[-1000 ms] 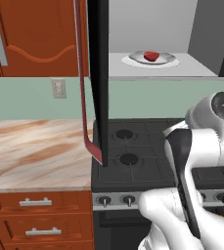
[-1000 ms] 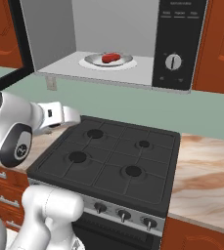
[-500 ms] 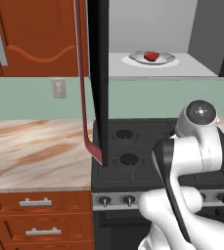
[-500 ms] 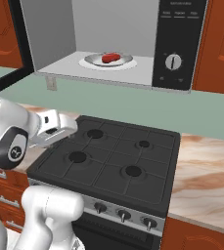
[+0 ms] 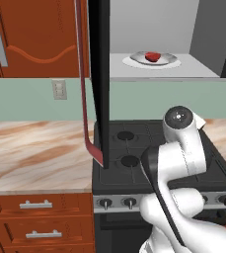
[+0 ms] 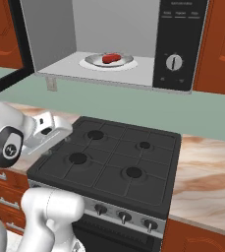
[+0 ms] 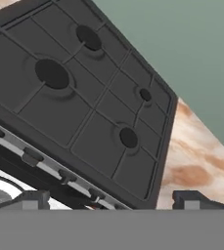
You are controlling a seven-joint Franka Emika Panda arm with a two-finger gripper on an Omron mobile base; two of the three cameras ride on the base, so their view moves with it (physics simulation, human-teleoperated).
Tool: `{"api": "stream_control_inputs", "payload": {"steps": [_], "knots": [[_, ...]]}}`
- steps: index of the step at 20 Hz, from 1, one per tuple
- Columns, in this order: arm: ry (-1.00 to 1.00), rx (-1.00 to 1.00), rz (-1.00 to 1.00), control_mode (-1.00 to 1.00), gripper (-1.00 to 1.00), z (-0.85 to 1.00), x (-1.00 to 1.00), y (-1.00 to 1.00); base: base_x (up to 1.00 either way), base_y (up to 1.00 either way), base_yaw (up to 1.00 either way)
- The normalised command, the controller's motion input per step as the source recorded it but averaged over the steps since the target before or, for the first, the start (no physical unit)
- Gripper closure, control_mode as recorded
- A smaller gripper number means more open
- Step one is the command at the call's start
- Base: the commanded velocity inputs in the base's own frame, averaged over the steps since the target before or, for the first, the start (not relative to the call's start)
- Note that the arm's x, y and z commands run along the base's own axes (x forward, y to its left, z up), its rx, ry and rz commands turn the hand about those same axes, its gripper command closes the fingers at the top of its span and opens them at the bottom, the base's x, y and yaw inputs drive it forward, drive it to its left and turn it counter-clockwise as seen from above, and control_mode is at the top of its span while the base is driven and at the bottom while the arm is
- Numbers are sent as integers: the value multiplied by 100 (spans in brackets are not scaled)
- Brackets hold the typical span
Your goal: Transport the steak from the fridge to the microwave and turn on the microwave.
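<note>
The steak (image 5: 153, 57) (image 6: 111, 58) lies on the round grey plate (image 5: 169, 62) (image 6: 91, 63) inside the microwave (image 6: 180, 44). Its dark door (image 5: 99, 74) stands swung open to the left, with the red-brown bar handle (image 5: 83, 99) on it. My gripper (image 7: 113, 201) is open and holds nothing; its two fingertips (image 7: 35, 199) stand far apart over the stove. The hand (image 6: 50, 130) hangs low at the stove's left front, well below the microwave's opening. The fridge is out of view.
A black four-burner stove (image 6: 111, 157) (image 7: 84, 93) with front knobs (image 6: 121, 215) sits under the microwave. Marble counter (image 5: 35, 153) (image 6: 207, 177) lies on both sides. Wooden cabinets (image 5: 35, 34) and drawers (image 5: 35, 217) frame it. The microwave's dial (image 6: 172, 62) is on its right panel.
The arm has drawn back and sunk: the hand moved down and toward the stove's left front. Steak, plate and door have not moved.
</note>
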Motion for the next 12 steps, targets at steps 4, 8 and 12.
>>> {"api": "stream_control_inputs", "payload": {"steps": [4, 8, 12], "knots": [[0, -12, 8, -100, -100, -48, -2, 0, 0, 0, 0], [0, -15, 5, -100, -100, -62, 0, 0, 0, 0, 0], [0, -21, 5, -100, -100, -57, 0, 0, 0, 0, 0]]}}
